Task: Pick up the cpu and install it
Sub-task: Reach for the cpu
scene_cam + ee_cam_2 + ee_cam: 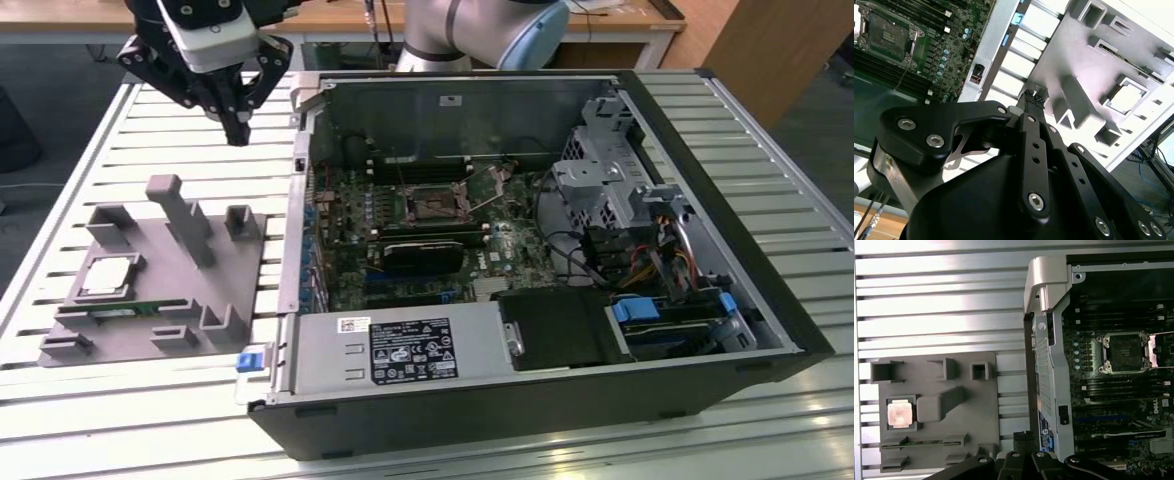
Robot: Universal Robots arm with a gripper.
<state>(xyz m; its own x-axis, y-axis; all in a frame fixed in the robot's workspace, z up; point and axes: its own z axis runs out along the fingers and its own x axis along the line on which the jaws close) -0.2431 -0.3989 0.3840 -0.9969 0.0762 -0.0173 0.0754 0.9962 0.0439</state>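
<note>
The gripper (238, 132) hangs with its fingers pressed together and nothing between them, the dark tips pointing straight down at the slatted metal worktop (160, 140). It is high above the bare slats near the worktop's back edge, on the exterior view's left, beyond the grey tray (254, 290) and well apart from it. In the second wrist view the tips (1034, 98) read as one closed point.

From where things lie, I'd say none of the job is done. The cpu (110, 277) sits flat in its square recess in the tray, shiny top up, untouched; the first wrist view shows it there too (900, 414), beside a thick sloping post, with a thin green memory stick (921, 443) in the slot alongside. The tray rests near the worktop's edge at the exterior view's left, just beside the open computer case (534, 400). Inside the case the motherboard's socket (434, 205) looks open and empty, its frame (1124, 352) holding no chip. So both the pick-up and the fitting are left.

The arm (467, 30) rises from behind the case and reaches across towards that back corner, wrist turned so the fingers hang vertical.
</note>
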